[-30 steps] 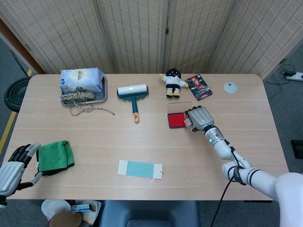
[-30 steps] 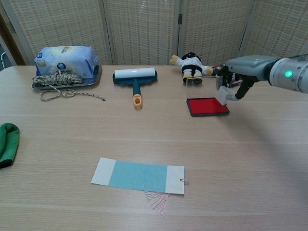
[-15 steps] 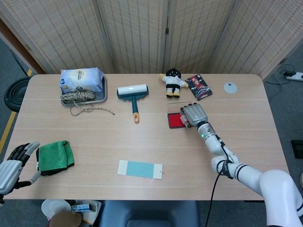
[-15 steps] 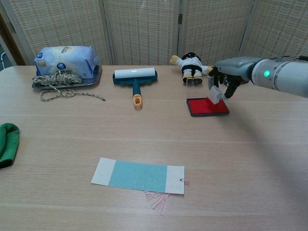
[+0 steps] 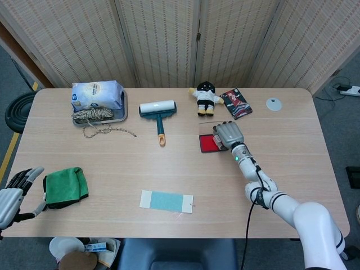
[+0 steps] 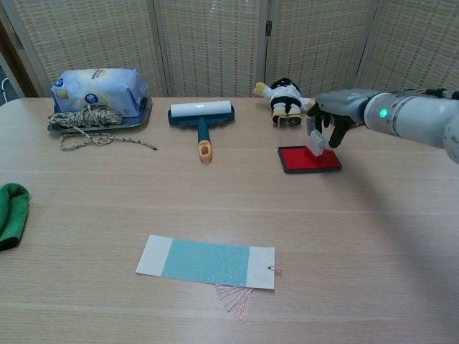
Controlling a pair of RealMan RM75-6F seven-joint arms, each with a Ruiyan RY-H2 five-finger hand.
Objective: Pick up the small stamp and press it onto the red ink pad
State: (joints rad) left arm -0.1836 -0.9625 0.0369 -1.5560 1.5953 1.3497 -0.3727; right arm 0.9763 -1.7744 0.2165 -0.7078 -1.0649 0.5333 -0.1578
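Note:
The red ink pad [image 6: 308,158] lies in its black case on the table, right of centre; in the head view the ink pad [image 5: 207,143] is partly covered by my right hand [image 5: 227,135]. My right hand [image 6: 331,120] holds the small pale stamp [image 6: 315,144] from above, its lower end at or just over the pad's red surface. Whether the two touch cannot be told. My left hand [image 5: 12,194] hovers open off the table's front left corner, beside the green cloth [image 5: 66,186].
A lint roller [image 6: 201,118], a plush doll [image 6: 287,98] and a dark booklet [image 5: 236,103] lie behind the pad. A tray with a white bag and twine [image 6: 97,97] stands far left. A blue-and-white paper strip [image 6: 206,261] lies near the front. A grey disc [image 5: 274,103] sits far right.
My right hand has carried the stamp leftward and down, from beside the pad's right edge to over its red surface. My left hand has shifted slightly at the table's corner.

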